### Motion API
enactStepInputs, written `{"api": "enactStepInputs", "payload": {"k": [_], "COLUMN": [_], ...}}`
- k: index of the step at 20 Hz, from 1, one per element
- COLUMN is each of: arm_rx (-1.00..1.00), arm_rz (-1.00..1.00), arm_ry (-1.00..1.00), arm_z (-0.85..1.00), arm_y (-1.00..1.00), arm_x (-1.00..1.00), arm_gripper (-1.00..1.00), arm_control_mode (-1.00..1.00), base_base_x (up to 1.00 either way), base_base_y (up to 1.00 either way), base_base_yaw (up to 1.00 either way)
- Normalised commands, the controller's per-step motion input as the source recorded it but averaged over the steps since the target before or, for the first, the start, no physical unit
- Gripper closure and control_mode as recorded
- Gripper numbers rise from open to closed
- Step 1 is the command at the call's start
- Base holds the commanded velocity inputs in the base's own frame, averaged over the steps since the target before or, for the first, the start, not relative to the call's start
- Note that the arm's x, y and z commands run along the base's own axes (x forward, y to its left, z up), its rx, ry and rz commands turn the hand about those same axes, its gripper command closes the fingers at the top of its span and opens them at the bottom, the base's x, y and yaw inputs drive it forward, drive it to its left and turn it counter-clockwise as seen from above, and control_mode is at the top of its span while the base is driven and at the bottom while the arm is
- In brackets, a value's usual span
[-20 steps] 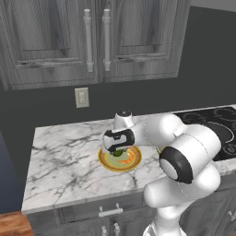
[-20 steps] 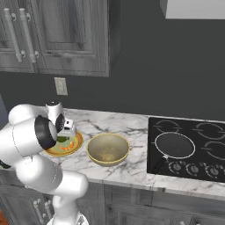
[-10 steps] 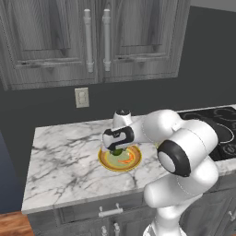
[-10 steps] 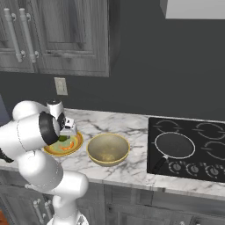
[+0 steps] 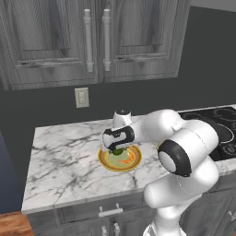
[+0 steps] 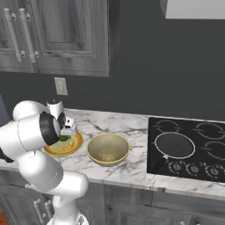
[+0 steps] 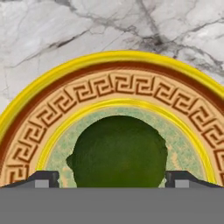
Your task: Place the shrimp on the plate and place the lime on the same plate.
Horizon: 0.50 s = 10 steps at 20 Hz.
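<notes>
The plate [image 5: 105, 162] with its orange-yellow banded rim lies on the marble counter, left of the tan bowl. My gripper [image 5: 117, 149] points down over the plate's centre, open around the dark green lime [image 5: 118, 151], which rests on the pale green middle. The orange shrimp [image 5: 130, 158] lies on the plate right beside the lime. From the right base view the gripper [image 6: 65, 136] is open over the lime [image 6: 65, 139] on the plate [image 6: 49, 151]. In the hand view the lime [image 7: 118, 153] sits between both fingertips [image 7: 43, 177] on the plate [image 7: 109, 57].
A deep tan-yellow bowl [image 6: 107, 149] stands just right of the plate. Further right is the black stove [image 6: 197, 151] with a round dark pan [image 6: 175, 145]. Bare marble counter [image 5: 60, 156] stretches left of the plate. Cabinets hang above, and a wall outlet [image 5: 82, 97] is behind.
The gripper has stayed over the lime on the plate. The arm's elbow has shifted a little.
</notes>
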Motion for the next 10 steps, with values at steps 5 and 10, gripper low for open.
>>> {"api": "enactStepInputs", "payload": {"k": [5, 10], "arm_rx": [0.0, 0.0], "arm_rz": [0.0, 0.0], "arm_ry": [0.0, 0.0], "arm_z": [0.35, 0.46], "arm_y": [0.0, -0.07], "arm_x": [-0.05, -0.39], "arm_gripper": [-1.0, -1.0], "arm_control_mode": [-1.0, -1.0], "base_base_x": [0.0, 0.0], "base_base_y": [0.0, 0.0], "base_base_yaw": [0.0, 0.0]}}
